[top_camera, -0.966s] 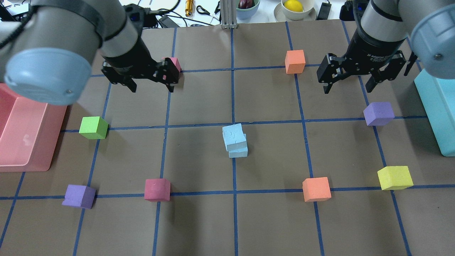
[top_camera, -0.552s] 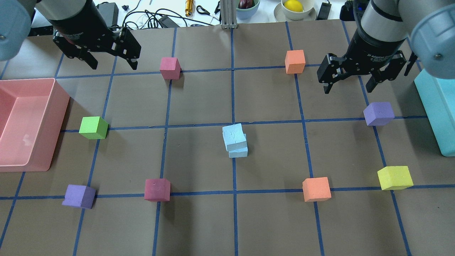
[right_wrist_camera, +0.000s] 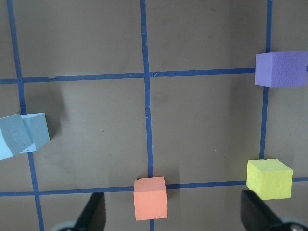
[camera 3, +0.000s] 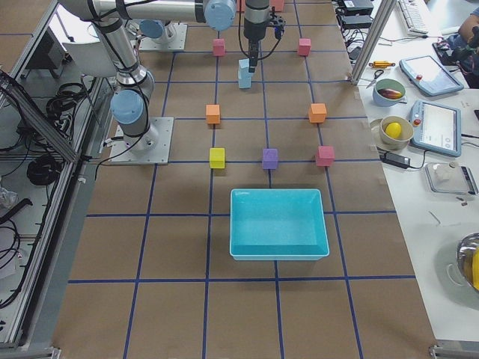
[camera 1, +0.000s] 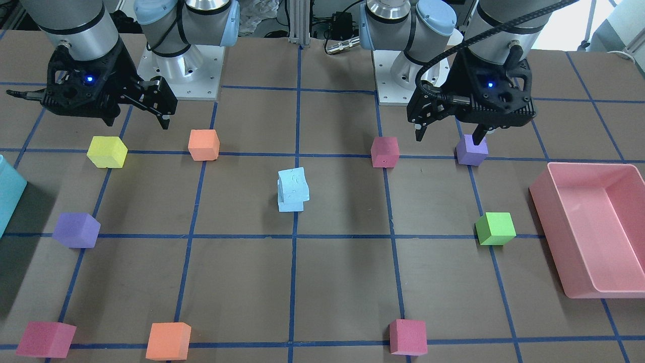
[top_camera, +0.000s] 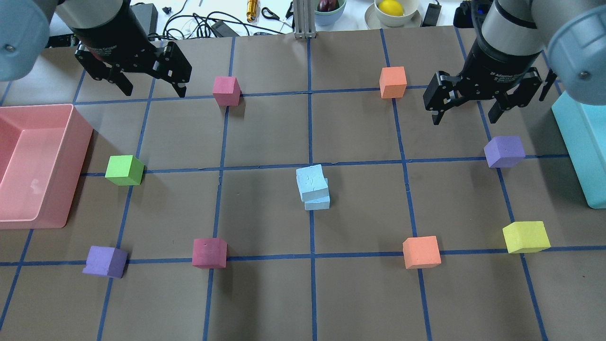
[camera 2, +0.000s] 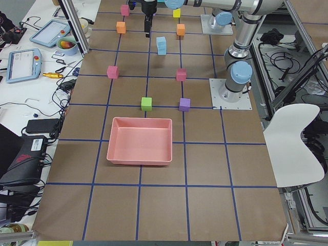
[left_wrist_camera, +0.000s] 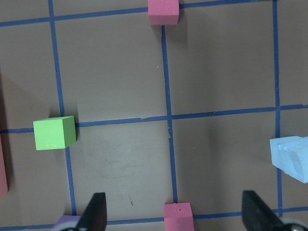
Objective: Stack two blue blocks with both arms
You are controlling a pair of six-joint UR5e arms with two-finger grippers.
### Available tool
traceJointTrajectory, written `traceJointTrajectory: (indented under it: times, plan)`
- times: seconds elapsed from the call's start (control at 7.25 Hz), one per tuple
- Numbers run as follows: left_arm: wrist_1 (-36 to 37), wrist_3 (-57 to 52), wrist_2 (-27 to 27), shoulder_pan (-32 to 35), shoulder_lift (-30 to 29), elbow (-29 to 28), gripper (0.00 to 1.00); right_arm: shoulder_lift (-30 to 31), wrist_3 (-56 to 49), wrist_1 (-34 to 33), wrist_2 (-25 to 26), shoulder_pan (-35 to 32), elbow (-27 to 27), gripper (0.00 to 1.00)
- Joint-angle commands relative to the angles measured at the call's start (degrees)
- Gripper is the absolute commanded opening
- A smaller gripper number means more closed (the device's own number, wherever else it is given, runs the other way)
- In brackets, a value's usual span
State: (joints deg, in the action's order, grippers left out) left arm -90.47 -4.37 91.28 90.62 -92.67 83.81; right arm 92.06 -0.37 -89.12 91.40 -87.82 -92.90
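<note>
The two blue blocks stand stacked at the table's middle. The upper block sits skewed on the lower block. The stack also shows in the front view, the left wrist view and the right wrist view. My left gripper is open and empty, high over the far left of the table, well away from the stack. My right gripper is open and empty over the far right, near an orange cube.
A pink bin stands at the left edge and a teal bin at the right edge. Loose cubes lie around the stack: green, purple, purple, pink, pink, dark pink, orange, orange, yellow.
My left arm has swung back from beside the far pink cube to the table's far left corner, gripper still open. The right arm and the blue stack have not moved.
</note>
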Motion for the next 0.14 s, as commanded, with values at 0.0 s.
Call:
traceJointTrajectory:
  times: [0.0]
  plan:
    - [0.1,-0.6,-0.1,0.2,0.4,0.4,1.0,0.0,-0.1,0.0,0.1,0.0,0.0,1.0]
